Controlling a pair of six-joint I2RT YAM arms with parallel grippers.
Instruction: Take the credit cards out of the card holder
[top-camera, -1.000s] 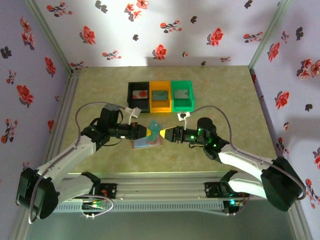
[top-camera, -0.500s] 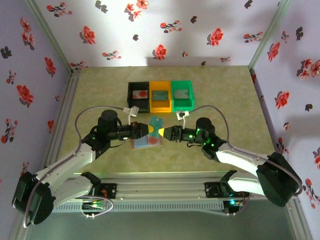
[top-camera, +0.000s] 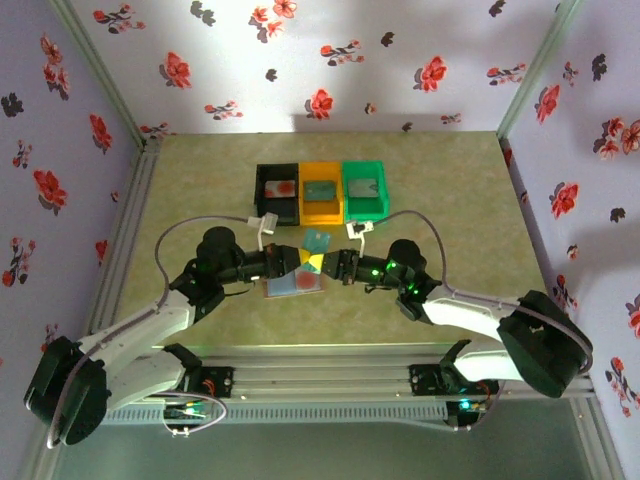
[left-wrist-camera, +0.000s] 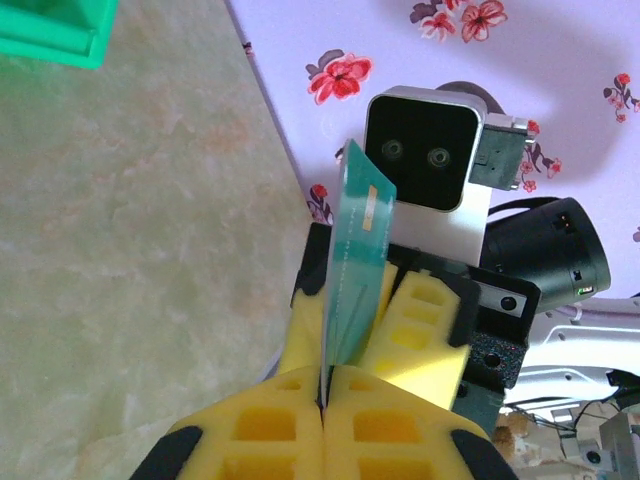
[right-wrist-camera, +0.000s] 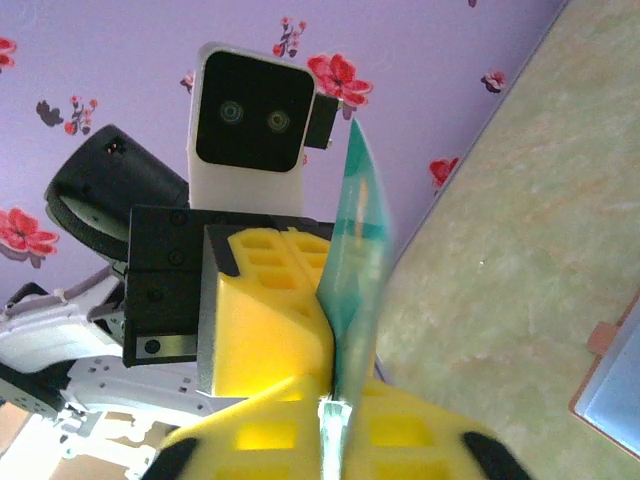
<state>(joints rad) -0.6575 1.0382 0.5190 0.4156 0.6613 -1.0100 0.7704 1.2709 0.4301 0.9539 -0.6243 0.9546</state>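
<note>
Top external: left fingers (top-camera: 288, 260) and right fingers (top-camera: 321, 264) clamp one credit card (top-camera: 316, 241) between card holder (top-camera: 294, 284) and bins (top-camera: 321, 214).

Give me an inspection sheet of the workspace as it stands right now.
Surface: speckled tan table.
Job's things: one teal card held up in the air; card holder lying open on the table beneath it.
Clutter: black bin, orange bin, green bin in a row behind.
Grippers: left gripper and right gripper, jaws of both shut on the card.
Cables: grey cables loop over each arm.
Surroundings: purple floral walls.
</note>
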